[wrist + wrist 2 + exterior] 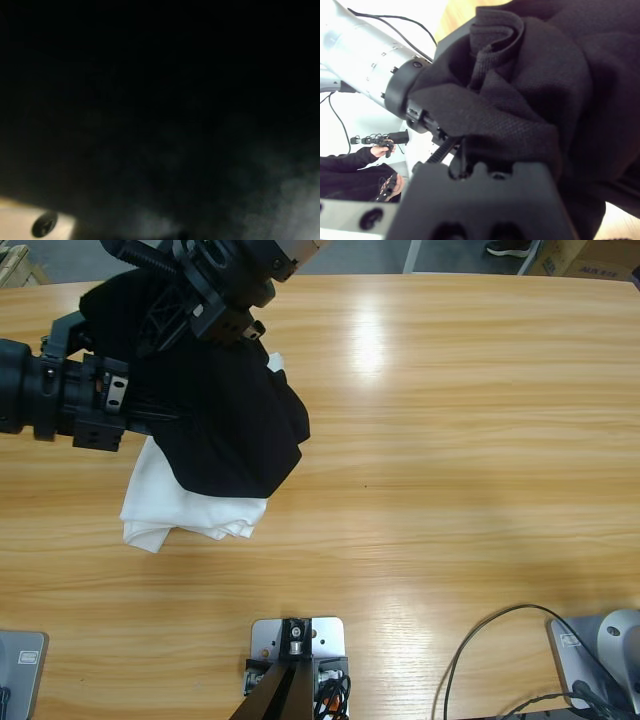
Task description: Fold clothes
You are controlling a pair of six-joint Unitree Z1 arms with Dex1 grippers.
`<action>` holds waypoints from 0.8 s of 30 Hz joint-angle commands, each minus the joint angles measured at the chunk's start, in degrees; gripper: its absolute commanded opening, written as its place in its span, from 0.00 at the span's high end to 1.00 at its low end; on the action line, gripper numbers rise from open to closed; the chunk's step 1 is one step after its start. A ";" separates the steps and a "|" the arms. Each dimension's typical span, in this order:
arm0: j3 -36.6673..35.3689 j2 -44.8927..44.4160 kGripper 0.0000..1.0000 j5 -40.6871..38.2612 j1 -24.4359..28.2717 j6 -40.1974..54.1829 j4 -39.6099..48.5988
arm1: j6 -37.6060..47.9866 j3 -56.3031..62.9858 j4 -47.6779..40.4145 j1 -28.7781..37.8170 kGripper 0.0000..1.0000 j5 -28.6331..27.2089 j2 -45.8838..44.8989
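at nine o'clock in the high view one arm's pincer (150, 418) reaches into the black shirt (235, 430), which drapes over a crumpled white shirt (185, 505) on the tabletop (450, 440). toward eleven o'clock a second arm's pincer (235, 325) is at the shirt's upper edge. which arm is left or right i cannot tell. in the right wrist view black fabric (520, 100) bunches at the pincer; its spread i cannot tell, nor the left's, smothered in dark cloth. this looks like lifting the shirt to spread it; next it needs pulling flat. no writing is readable.
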 commanded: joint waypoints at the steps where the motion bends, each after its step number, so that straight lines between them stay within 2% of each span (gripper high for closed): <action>1: 6.88 -5.19 1.00 -0.35 0.70 -1.03 -0.69 | -1.47 -4.36 0.66 1.48 1.00 -1.11 7.42; 10: 13.26 -12.31 1.00 0.97 0.75 -4.89 -0.60 | -2.89 -12.82 3.19 1.48 1.00 -2.99 15.66; 13: 13.47 -11.63 1.00 1.02 0.78 -5.28 -0.60 | -4.79 -17.60 7.69 1.23 1.00 -3.23 18.07; 17: 14.22 -7.99 1.00 4.18 0.78 -8.01 -0.60 | -5.16 -18.23 8.06 0.60 1.00 -4.31 19.11; 18: 14.17 -6.25 0.82 4.22 0.78 -9.13 -0.60 | -5.30 -18.20 8.06 0.42 1.00 -4.59 19.35; 19: 14.14 -4.17 0.46 4.55 0.94 -10.26 -0.73 | -5.33 -18.32 8.06 0.33 1.00 -4.85 19.47; 20: 13.87 -2.75 0.33 5.34 1.05 -10.38 -1.36 | -5.44 -18.49 8.15 0.32 1.00 -5.32 19.63; 22: 12.68 0.22 0.24 6.29 1.05 -10.71 -2.96 | -5.68 -18.44 8.50 0.05 1.00 -6.13 19.91; 23: 11.80 1.58 0.17 6.91 1.05 -10.64 -2.99 | -5.68 -18.37 8.53 -0.09 0.81 -6.94 20.02; 24: 10.92 2.35 0.08 7.59 1.05 -10.50 -3.05 | -5.68 -18.42 8.67 -0.12 0.29 -8.37 19.95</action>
